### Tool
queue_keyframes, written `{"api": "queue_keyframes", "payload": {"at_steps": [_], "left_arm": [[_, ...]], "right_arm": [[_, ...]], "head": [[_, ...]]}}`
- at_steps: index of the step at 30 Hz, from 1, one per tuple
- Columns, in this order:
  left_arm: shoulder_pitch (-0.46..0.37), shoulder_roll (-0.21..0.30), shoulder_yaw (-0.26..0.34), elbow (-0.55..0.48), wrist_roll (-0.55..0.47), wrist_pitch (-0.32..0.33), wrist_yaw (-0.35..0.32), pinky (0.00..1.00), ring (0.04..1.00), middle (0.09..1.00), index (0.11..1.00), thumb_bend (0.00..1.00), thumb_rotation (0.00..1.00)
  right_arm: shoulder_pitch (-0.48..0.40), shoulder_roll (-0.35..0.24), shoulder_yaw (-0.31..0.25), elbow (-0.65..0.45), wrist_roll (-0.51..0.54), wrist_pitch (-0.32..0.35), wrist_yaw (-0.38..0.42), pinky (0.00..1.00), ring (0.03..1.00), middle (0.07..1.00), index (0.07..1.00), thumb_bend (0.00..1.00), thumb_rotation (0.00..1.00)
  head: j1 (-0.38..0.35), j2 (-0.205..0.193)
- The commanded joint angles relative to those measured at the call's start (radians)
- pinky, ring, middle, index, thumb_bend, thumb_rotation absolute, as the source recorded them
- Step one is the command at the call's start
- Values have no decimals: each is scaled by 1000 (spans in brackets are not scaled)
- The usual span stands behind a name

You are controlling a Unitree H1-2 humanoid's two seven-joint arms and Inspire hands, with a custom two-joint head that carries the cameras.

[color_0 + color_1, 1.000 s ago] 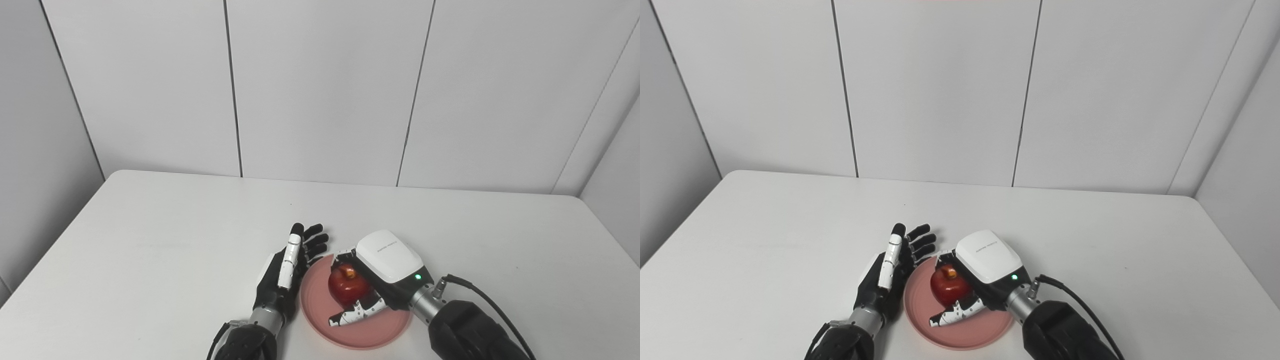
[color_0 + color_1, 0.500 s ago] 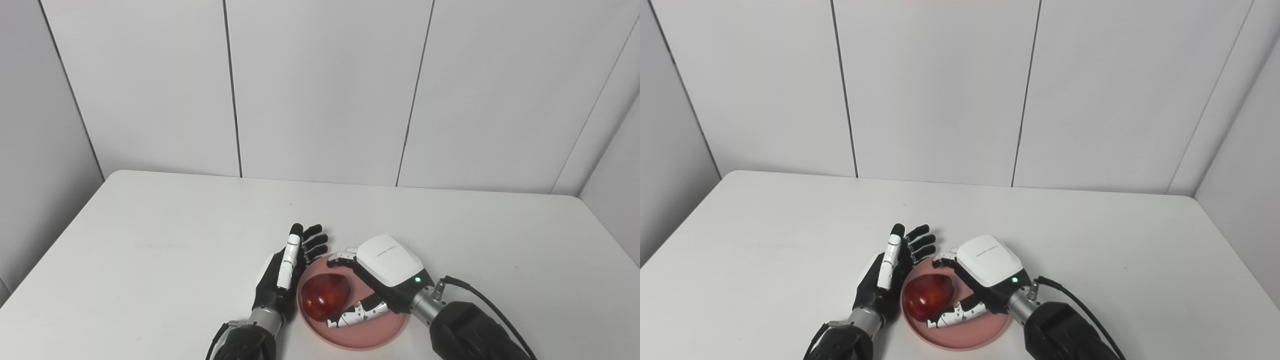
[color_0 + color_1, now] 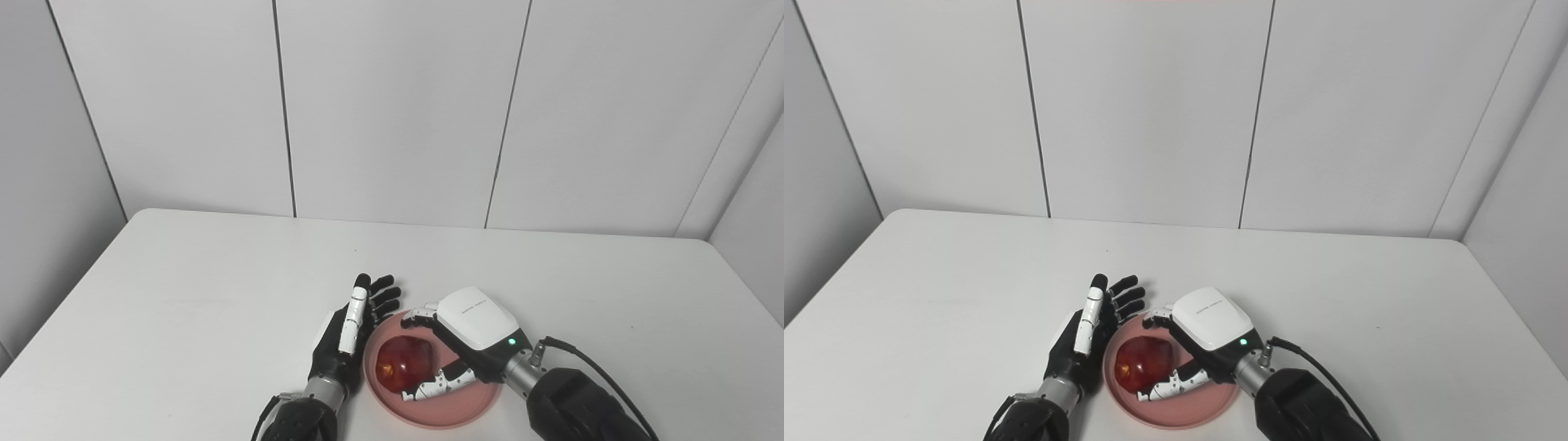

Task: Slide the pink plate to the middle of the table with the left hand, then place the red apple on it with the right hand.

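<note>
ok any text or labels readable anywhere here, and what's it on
Right hand: a small line of grey print on its white back cover, too small and blurred to read.
Left hand: a tiny mark on a white finger, unreadable.
Red apple, pink plate, table: no text.

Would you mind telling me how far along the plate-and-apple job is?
Nearly done. The plate sits near mid-table at the front edge, and the apple lies on it. The right hand is open beside the apple, apparently released. The left hand is open by the plate's rim. Only drawing both hands away seems left.
</note>
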Motion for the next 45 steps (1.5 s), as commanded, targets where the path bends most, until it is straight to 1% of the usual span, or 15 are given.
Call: {"api": "queue_keyframes", "payload": {"at_steps": [1, 11, 15, 18, 20, 22, 23, 26, 30, 32, 33, 36, 38, 40, 45], "left_arm": [[14, 11, 4, 17, 5, 39, 3, 873, 873, 836, 810, 672, 1000], [11, 12, 8, 26, -3, 28, -11, 847, 849, 838, 809, 671, 1000], [12, 11, 9, 24, 3, 30, -6, 845, 836, 828, 811, 675, 1000], [13, 10, 10, 21, 4, 32, -4, 858, 838, 824, 809, 684, 1000], [14, 10, 10, 16, 3, 35, -4, 860, 839, 823, 808, 684, 1000], [17, 10, 10, 8, 2, 37, -5, 862, 842, 831, 809, 679, 1000], [17, 10, 10, 6, 1, 37, -6, 863, 845, 834, 810, 678, 1000], [18, 11, 9, 1, 1, 37, -9, 870, 851, 845, 814, 680, 1000], [17, 9, 12, -2, -4, 40, -9, 867, 843, 849, 818, 680, 1000], [17, 8, 11, -5, -5, 42, -10, 868, 839, 852, 819, 681, 1000], [18, 9, 11, -8, -5, 43, -12, 868, 838, 852, 820, 681, 1000], [19, 10, 11, -9, -7, 40, -14, 885, 842, 854, 821, 693, 1000], [20, 11, 11, -11, -6, 40, -14, 886, 843, 854, 821, 695, 1000], [20, 12, 11, -11, -5, 40, -14, 881, 842, 852, 817, 697, 1000], [18, 17, 10, -12, -4, 43, -17, 869, 839, 852, 819, 685, 1000]], "right_arm": [[-55, -4, -23, -47, 17, -28, -19, 610, 679, 722, 719, 867, 785], [-68, 29, -118, -105, 122, -31, -87, 582, 675, 734, 753, 868, 810], [-64, 50, -166, -113, 190, -26, -112, 591, 708, 776, 787, 875, 845], [-49, 61, -189, -100, 231, -30, -129, 674, 797, 853, 837, 852, 938], [-35, 57, -192, -87, 236, -36, -143, 701, 818, 871, 847, 844, 956], [-16, 53, -195, -78, 244, -32, -150, 836, 882, 910, 864, 820, 985], [-6, 54, -198, -73, 253, -28, -154, 865, 894, 918, 870, 817, 993], [30, 69, -219, -62, 300, -12, -158, 888, 907, 931, 882, 829, 1000], [99, 137, -290, -73, 479, 100, -108, 927, 965, 977, 922, 889, 1000], [129, 191, -347, -90, 618, 189, -87, 924, 972, 985, 942, 873, 1000], [143, 232, -389, -104, 697, 262, -83, 921, 971, 986, 947, 864, 1000], [161, 329, -496, -130, 873, 421, -96, 996, 999, 996, 963, 899, 1000], [168, 370, -548, -127, 956, 438, -114, 999, 1000, 998, 973, 896, 1000], [174, 391, -575, -116, 1002, 420, -131, 1000, 1000, 1000, 988, 896, 1000], [191, 421, -607, -86, 1082, 373, -175, 1000, 1000, 1000, 964, 888, 1000]], "head": [[-1, 1], [-5, -1], [-7, -1], [-7, 0], [-7, 1], [-9, 2], [-9, 2], [-9, 2], [-19, 2], [-19, 2], [-20, 1], [-19, 1], [-19, 0], [-20, 0], [-21, 0]]}}
